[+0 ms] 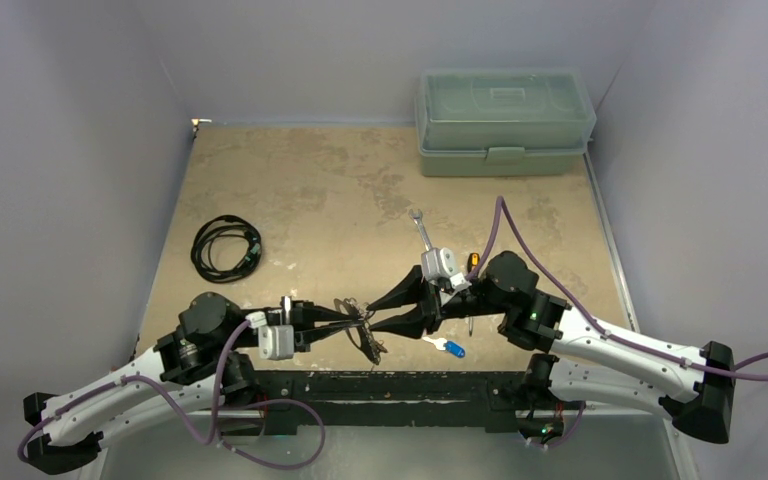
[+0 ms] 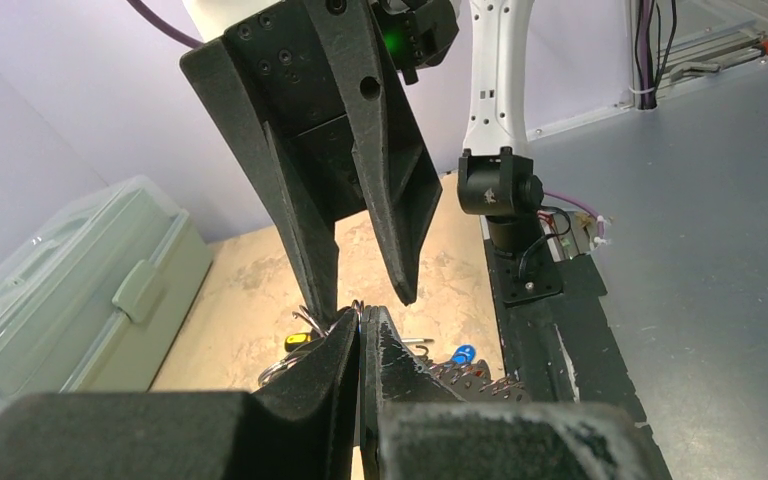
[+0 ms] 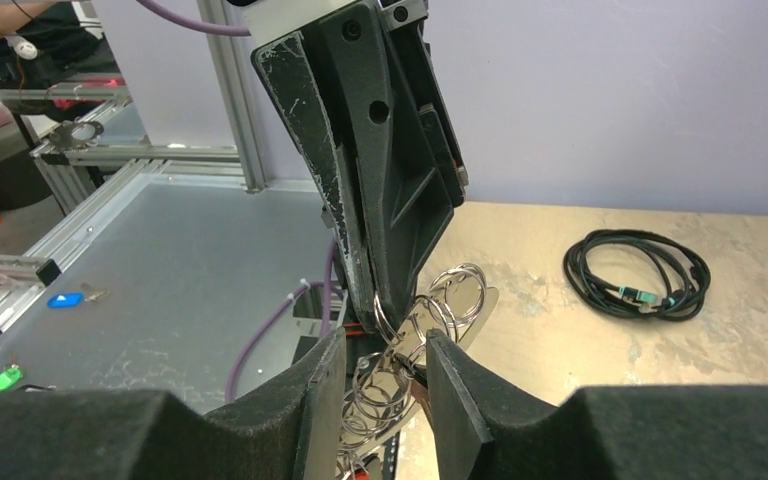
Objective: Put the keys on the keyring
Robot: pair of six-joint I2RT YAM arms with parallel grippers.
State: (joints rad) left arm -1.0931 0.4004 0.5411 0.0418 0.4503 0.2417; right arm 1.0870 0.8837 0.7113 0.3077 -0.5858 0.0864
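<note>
Both white arms reach inward along the table's near edge, fingertips nearly meeting. Black two-finger left gripper [image 1: 357, 320]: jaws pressed together. Black right gripper [image 1: 374, 317]: jaws parted.

Soft, even light from above fills the overhead view. The worktop [image 1: 340, 190] is bright and sharp, with only faint, short shadows under the arms. In the wrist views the left hand [image 2: 359, 325] and right hand [image 3: 385, 350] loom black and blurred along the bottom edge, almost without detail. The keyring [image 3: 460, 295] glints crisply.
</note>
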